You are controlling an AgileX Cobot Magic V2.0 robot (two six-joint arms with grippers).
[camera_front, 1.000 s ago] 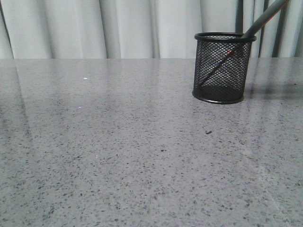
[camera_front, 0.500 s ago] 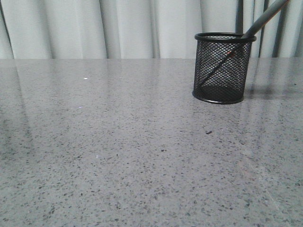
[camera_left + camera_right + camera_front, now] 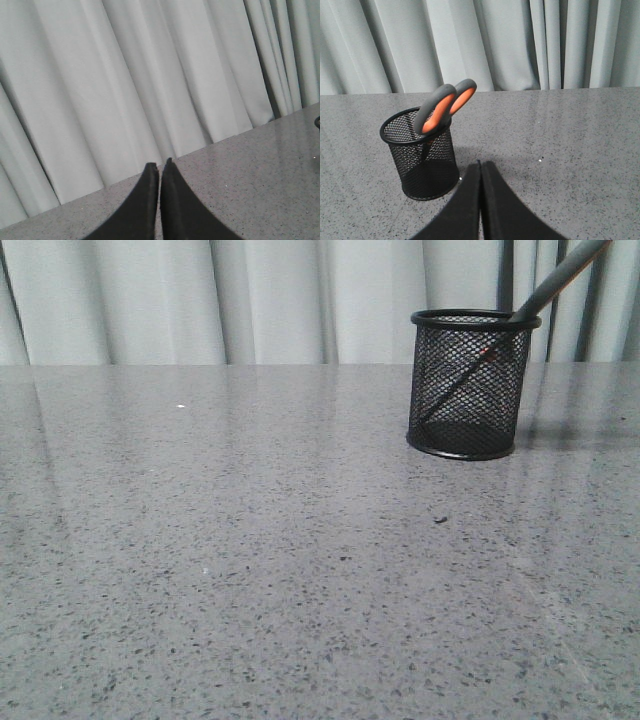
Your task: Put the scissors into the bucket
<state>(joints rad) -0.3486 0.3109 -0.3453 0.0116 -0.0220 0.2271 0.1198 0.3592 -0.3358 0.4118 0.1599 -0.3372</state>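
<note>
The black wire-mesh bucket (image 3: 466,382) stands upright on the grey table at the back right. The scissors (image 3: 553,282) stand in it, blades down, the grey handles leaning out over the rim to the right. In the right wrist view the bucket (image 3: 422,157) holds the scissors (image 3: 444,106) with the orange-lined loops above the rim. My right gripper (image 3: 480,163) is shut and empty, beside the bucket and apart from it. My left gripper (image 3: 160,163) is shut and empty, over bare table near the curtain.
A grey speckled table (image 3: 250,560) fills the front view. A pale pleated curtain (image 3: 250,300) hangs along its far edge. The bucket's dark edge just shows at the side of the left wrist view (image 3: 317,121).
</note>
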